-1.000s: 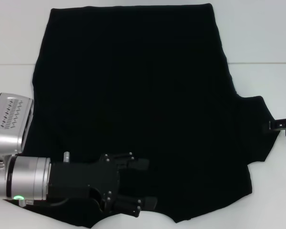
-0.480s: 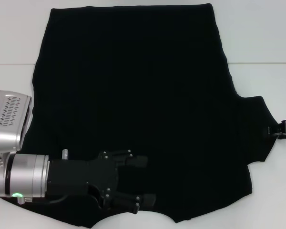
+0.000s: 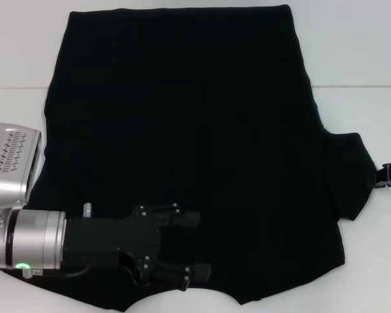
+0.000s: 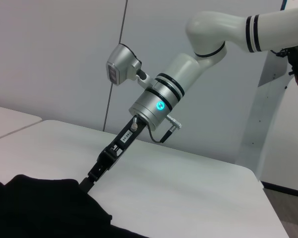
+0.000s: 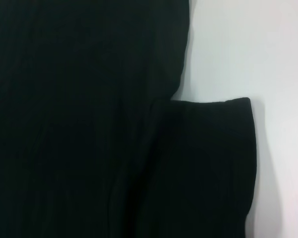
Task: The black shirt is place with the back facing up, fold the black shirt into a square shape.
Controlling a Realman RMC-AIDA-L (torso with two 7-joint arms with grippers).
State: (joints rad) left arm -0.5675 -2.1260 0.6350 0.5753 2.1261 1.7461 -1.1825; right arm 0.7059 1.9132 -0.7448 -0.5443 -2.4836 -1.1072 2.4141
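**Shirt spread flat, both grippers at its edges**

The black shirt (image 3: 182, 150) lies spread flat on the white table (image 3: 358, 52), covering most of it. The left gripper (image 3: 194, 251) sits over the shirt's near left part, by the near edge, its two fingers (image 3: 189, 220) spread apart with cloth showing between them. The right gripper (image 3: 386, 177) is at the outer edge of the shirt's right sleeve (image 3: 348, 173), low on the table; whether its fingers are spread or pressed together cannot be told.
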